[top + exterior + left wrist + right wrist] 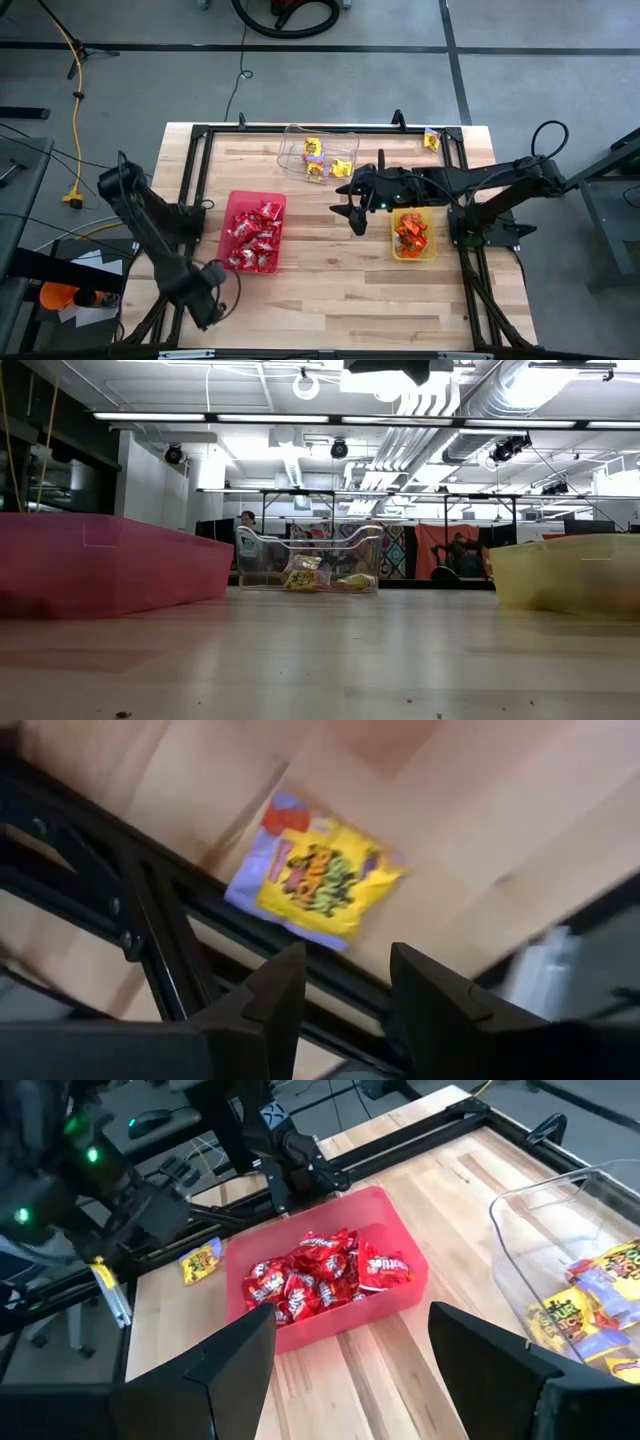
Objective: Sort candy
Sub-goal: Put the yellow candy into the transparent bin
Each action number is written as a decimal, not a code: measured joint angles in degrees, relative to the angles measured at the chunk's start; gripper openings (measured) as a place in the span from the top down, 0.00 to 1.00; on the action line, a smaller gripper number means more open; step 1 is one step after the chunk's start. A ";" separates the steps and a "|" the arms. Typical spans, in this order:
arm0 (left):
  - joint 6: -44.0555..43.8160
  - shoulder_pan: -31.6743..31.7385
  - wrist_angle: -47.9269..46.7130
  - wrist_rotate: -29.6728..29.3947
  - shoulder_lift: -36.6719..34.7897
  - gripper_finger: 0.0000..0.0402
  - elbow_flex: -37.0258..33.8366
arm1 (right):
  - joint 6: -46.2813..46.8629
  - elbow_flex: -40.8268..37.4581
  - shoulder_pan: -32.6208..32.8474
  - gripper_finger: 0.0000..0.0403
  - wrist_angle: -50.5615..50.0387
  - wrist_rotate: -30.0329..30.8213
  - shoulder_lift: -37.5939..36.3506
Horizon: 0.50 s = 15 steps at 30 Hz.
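Right pincer: fingers spread wide and holding nothing, hovering over bare table between the trays.
Beside it: yellow tray, just off its arm side, holding the orange candy.
Ahead of it: red tray, a little apart, filled with red candy.
To its other side: clear tray, near, with several yellow packets inside.
Farther off: a stray yellow packet by the table's far corner.
Left pincer: fingers apart, empty, at the near left table edge.
Just past its tips: a lone yellow packet flat on the wood beside the black frame rail.
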 joint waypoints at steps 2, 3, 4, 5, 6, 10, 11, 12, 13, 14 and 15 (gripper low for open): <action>1.13 -1.28 0.02 0.22 2.75 0.67 0.00 | -0.01 0.01 -0.38 0.36 -0.01 -0.53 0.00; 1.69 -1.61 0.04 0.52 4.08 0.67 0.00 | 0.00 0.01 -0.41 0.36 -0.01 -0.63 0.00; 2.62 -1.78 0.08 1.07 5.30 0.67 0.00 | 0.00 -0.01 -0.41 0.36 -0.04 -0.67 0.00; 3.36 -1.79 0.24 1.25 6.43 0.67 -0.02 | -0.01 -0.02 -0.39 0.36 -0.04 -0.71 0.00; 3.98 -1.77 0.62 1.28 7.55 0.67 -0.02 | -0.06 -0.02 -0.39 0.36 -0.04 -0.73 0.00; 6.33 -1.73 3.97 1.26 11.23 0.67 -0.05 | -0.01 0.01 -0.39 0.36 -0.04 -0.80 0.00; 6.50 -1.73 5.04 1.38 12.08 0.67 -0.30 | -0.01 -0.01 -0.39 0.36 -0.04 -0.80 0.00; 6.51 -1.73 6.42 1.77 12.62 0.67 -1.07 | 0.01 -0.01 -0.39 0.36 -0.04 -0.80 0.00; 6.35 -1.73 8.17 2.44 12.94 0.67 -2.25 | 0.01 0.00 -0.39 0.36 -0.03 -0.80 0.00; 5.85 -1.73 10.36 3.65 13.11 0.67 -3.73 | 0.12 -0.01 -0.39 0.36 -0.02 -0.80 0.00; 5.45 -1.73 12.08 4.74 13.17 0.67 -5.32 | 0.23 -0.01 -0.39 0.36 -0.02 -0.79 0.00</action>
